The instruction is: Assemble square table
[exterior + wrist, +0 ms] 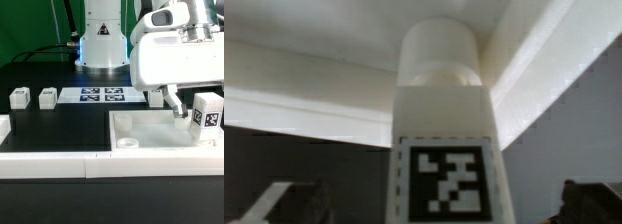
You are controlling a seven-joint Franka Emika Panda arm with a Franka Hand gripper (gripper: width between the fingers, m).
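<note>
While the gripper stands wide open holding nothing, white tagged leg peg upright in square panel corner

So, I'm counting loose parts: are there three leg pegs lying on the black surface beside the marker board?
Yes: three leg pegs lie there, two at the exterior view's left of the marker board and one just to its right.
</note>
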